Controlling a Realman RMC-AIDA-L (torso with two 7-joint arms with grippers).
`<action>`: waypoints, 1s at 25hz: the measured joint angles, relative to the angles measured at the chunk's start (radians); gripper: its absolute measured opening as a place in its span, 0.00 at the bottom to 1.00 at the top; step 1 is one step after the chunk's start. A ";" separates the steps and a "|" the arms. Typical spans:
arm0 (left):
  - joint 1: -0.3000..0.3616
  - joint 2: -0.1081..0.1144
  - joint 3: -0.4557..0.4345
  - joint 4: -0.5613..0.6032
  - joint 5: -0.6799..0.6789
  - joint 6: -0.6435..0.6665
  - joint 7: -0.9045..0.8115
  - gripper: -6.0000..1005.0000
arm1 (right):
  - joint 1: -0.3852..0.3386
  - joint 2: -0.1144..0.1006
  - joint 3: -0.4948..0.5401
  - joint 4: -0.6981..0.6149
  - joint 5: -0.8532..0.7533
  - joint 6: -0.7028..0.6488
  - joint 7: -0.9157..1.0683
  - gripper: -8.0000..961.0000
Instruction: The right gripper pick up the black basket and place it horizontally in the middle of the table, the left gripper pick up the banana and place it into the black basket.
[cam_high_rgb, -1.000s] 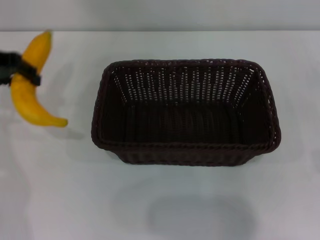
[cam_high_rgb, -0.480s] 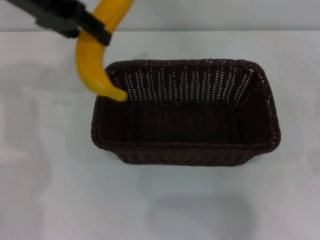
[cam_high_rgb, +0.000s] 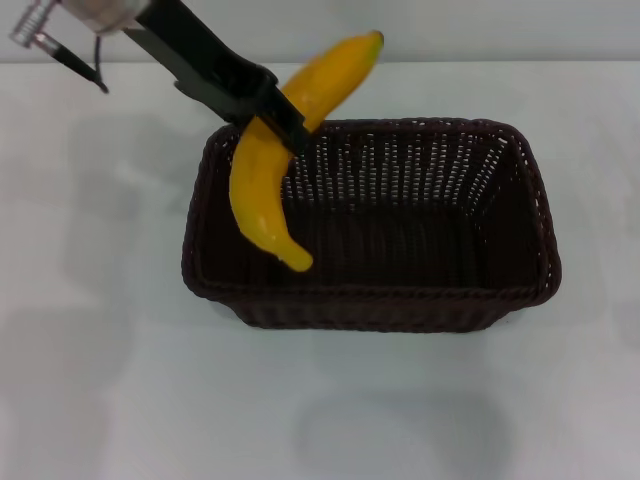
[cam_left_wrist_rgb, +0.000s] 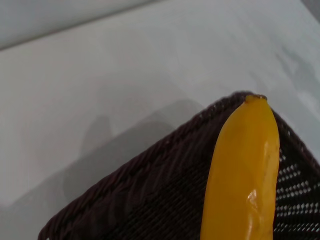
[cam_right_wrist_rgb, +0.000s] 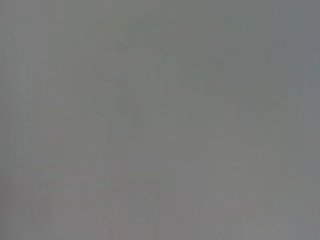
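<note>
Swinging in from the table's (cam_high_rgb: 100, 330) left edge, the left gripper (cam_high_rgb: 283, 117), clamped on the banana (cam_high_rgb: 262, 190), carried it above the black basket's (cam_high_rgb: 525, 290) left end. Release looked close; the right gripper was out of view

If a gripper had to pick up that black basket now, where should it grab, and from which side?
Probably the right short rim of the black basket, from above. It sits open-side up, and the left gripper holds the banana over its left end, so the right end is unobstructed.

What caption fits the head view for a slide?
Left claw holds the banana above the black basket's left end on the white table.
</note>
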 joint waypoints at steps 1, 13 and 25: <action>-0.001 -0.005 0.018 0.000 0.002 0.011 0.009 0.61 | 0.000 0.000 0.000 0.000 0.000 0.000 0.000 0.34; 0.011 -0.021 0.092 0.066 -0.002 0.093 0.074 0.65 | -0.022 0.000 0.000 0.010 0.001 0.003 -0.008 0.34; 0.362 -0.096 0.081 0.544 -0.248 0.233 0.289 0.89 | -0.030 0.000 0.010 0.011 0.008 0.033 -0.009 0.34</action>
